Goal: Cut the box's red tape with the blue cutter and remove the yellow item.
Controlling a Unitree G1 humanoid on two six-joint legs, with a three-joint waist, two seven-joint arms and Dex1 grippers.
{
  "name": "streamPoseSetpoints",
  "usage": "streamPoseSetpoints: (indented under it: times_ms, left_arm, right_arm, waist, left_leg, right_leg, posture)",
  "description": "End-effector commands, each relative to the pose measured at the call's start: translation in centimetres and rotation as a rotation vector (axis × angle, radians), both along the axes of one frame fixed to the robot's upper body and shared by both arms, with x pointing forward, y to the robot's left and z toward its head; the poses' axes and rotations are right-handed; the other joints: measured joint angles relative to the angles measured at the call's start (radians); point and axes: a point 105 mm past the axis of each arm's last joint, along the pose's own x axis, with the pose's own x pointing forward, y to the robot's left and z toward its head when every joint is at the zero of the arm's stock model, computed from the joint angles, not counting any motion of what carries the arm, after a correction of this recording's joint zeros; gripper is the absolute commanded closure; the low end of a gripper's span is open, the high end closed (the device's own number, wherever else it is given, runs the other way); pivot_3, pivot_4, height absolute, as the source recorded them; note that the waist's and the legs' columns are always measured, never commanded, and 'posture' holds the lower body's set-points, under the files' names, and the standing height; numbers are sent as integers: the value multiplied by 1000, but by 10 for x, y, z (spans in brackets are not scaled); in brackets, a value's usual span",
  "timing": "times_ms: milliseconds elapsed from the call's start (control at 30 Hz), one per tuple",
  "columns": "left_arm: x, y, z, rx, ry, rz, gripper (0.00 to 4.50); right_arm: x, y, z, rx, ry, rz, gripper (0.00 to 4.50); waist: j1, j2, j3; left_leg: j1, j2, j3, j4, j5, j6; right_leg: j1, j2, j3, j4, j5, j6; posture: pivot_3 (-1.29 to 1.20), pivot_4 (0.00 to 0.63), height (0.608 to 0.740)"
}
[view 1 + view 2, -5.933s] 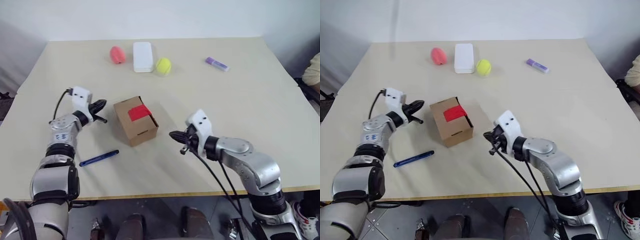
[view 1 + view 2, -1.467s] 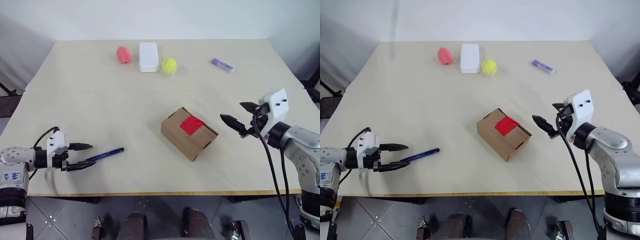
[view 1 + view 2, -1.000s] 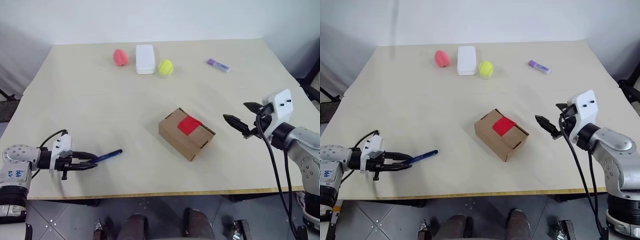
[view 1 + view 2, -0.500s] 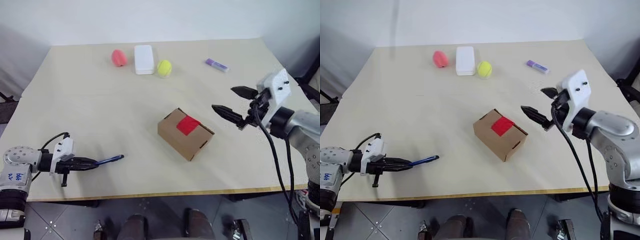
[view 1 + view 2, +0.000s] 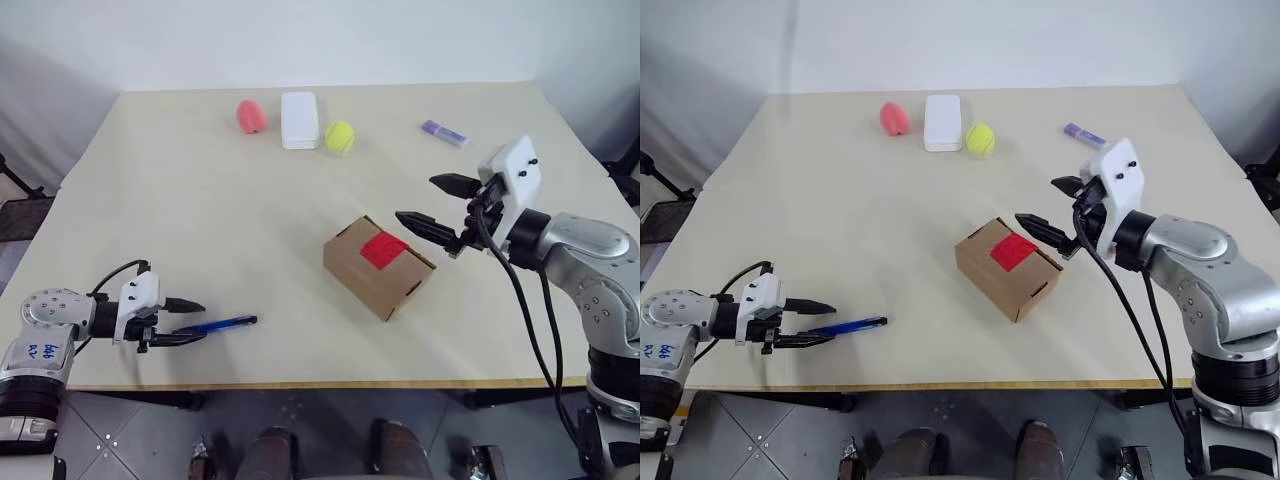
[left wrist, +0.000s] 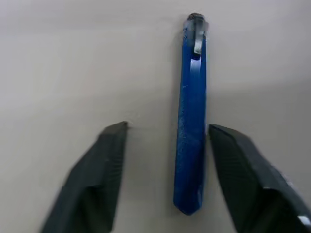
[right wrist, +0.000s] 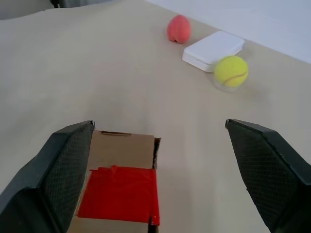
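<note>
The brown cardboard box (image 5: 372, 276) sits mid-table with its flaps closed, and the red tape (image 5: 383, 250) lies across the top seam. The yellow item is in view. Near the table's front left edge, the blue cutter (image 5: 218, 325) lies flat on the table. Its near end rests between the fingers of my open left gripper (image 5: 191, 322); the left wrist view shows the cutter (image 6: 190, 121) close to one finger (image 6: 243, 165). My right gripper (image 5: 418, 198) hovers open just right of the box, pointing at it, with the tape (image 7: 119, 194) below its spread fingers.
Along the far edge stand a pink-red egg-shaped object (image 5: 251, 116), a white rounded case (image 5: 300, 120), a yellow-green tennis ball (image 5: 339, 136) and a purple marker (image 5: 443, 132). The table's front edge (image 5: 330, 384) runs just below the left gripper.
My left gripper, shut on the cutter's end a moment ago, now stands open around it. The right gripper has swung left and up toward the box.
</note>
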Motion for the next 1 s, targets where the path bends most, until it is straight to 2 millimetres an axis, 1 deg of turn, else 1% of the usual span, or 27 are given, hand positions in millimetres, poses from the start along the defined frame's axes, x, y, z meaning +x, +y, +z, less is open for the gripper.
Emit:
streamPoseSetpoints:
  times_ms: [33,100,200,267,333,400,533,567,800,833,1000]
  left_arm:
    - [5,8,-9,24,8,80,507]
    - [8,9,-9,12,-1,102,9]
    - [12,9,-8,-9,-2,130,9]
    - [9,5,-8,-29,22,102,9]
    - [1,1,-8,-57,65,59,389]
    - [-7,-3,-9,-83,119,20,868]
    - [-16,-5,-8,-106,192,-5,2063]
    - [-17,-6,-8,-109,201,-6,2285]
    - [-29,-3,-8,-115,413,63,4397]
    - [-30,-3,-8,-116,426,71,4481]
    - [-26,-8,-4,-155,521,176,4481]
  right_arm:
    - [-9,8,10,7,-52,45,0]
    - [-8,9,9,8,-51,43,0]
    - [-9,9,8,8,-52,43,0]
    - [-8,8,8,9,-52,41,0]
    - [-7,8,8,10,-53,38,0]
    - [-7,7,8,8,-55,32,0]
    - [-6,5,8,5,-59,27,0]
    - [-7,5,8,5,-59,27,0]
    - [-6,5,9,6,-61,22,0]
    - [-5,4,9,6,-61,21,0]
    - [-6,5,7,5,-52,21,0]
  waist:
    - [0,0,0]
    - [0,0,0]
    - [0,0,0]
    - [0,0,0]
    - [-2,0,0]
    - [-5,-1,0]
    - [-11,-1,1]
    - [-13,-1,1]
    - [-30,-2,1]
    - [-32,-2,1]
    - [-29,-3,2]
  left_leg:
    - [0,0,0,0,0,0]
    - [0,0,0,0,0,0]
    - [0,0,0,0,0,0]
    - [0,0,0,0,0,0]
    - [0,0,0,0,0,0]
    - [-1,0,1,-1,0,0]
    - [-1,0,3,-1,-3,1]
    - [-1,1,4,-1,-4,1]
    - [-1,3,6,-2,-8,1]
    - [-1,3,7,-2,-8,1]
    - [-1,4,7,-2,-8,1]
  right_leg:
    - [0,0,0,0,0,0]
    - [0,0,0,0,0,0]
    - [0,0,0,0,0,0]
    - [0,0,0,0,0,0]
    - [-1,0,0,0,0,0]
    - [-1,0,0,-1,0,0]
    - [-2,0,-1,-2,1,1]
    - [-2,0,-1,-2,1,1]
    - [-3,0,-6,-3,1,3]
    - [-3,0,-6,-3,1,2]
    - [-4,0,-6,-3,1,3]
  posture:
    - [0,150,740]
    - [0,150,740]
    - [0,150,740]
    - [0,150,740]
    - [0,150,740]
    - [0,150,740]
    - [0,150,740]
    - [0,150,740]
    - [0,150,740]
    - [0,150,740]
    - [0,150,740]
